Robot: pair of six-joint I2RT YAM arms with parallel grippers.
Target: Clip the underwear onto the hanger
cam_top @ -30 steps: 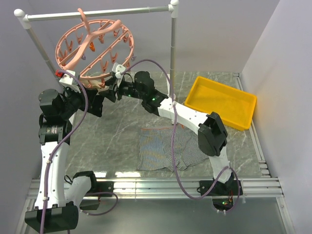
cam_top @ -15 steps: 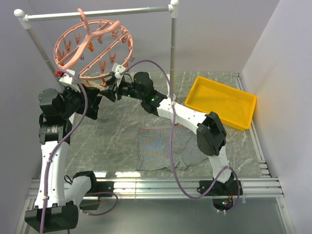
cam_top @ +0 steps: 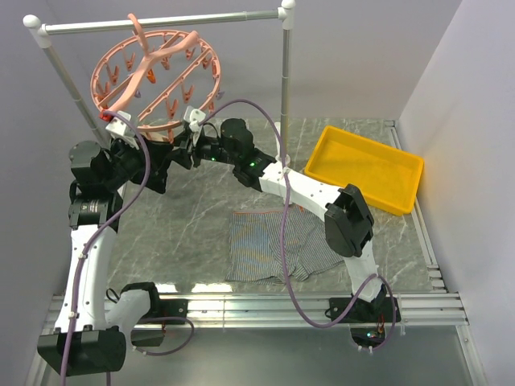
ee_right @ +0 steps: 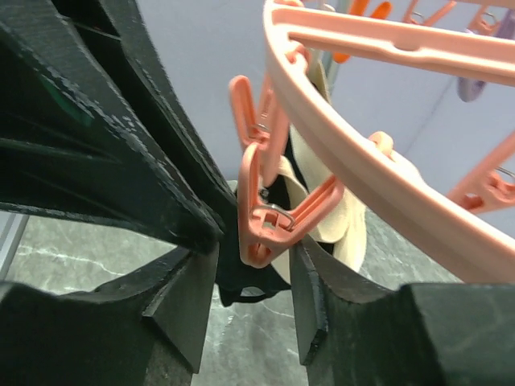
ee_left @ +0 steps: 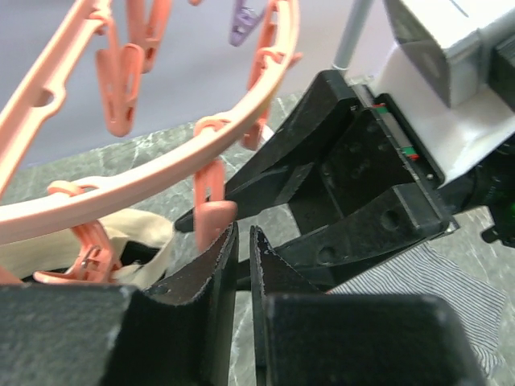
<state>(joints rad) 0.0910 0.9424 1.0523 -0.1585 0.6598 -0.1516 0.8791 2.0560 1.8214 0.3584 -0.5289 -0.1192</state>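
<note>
right gripper (ee_right: 251, 267) half open around a pink clip (ee_right: 261, 229), at six o'clock on the hanger (ee_right: 386, 185), left gripper (ee_left: 243, 233) almost closed beside it

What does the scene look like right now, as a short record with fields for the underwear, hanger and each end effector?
underwear: up at the hanger's lower rim
hanger: hanging from the rail
left end effector: fingers almost together beside a pink clip
right end effector: open, the same clip between its fingers
yellow tray: far right of the table
</note>
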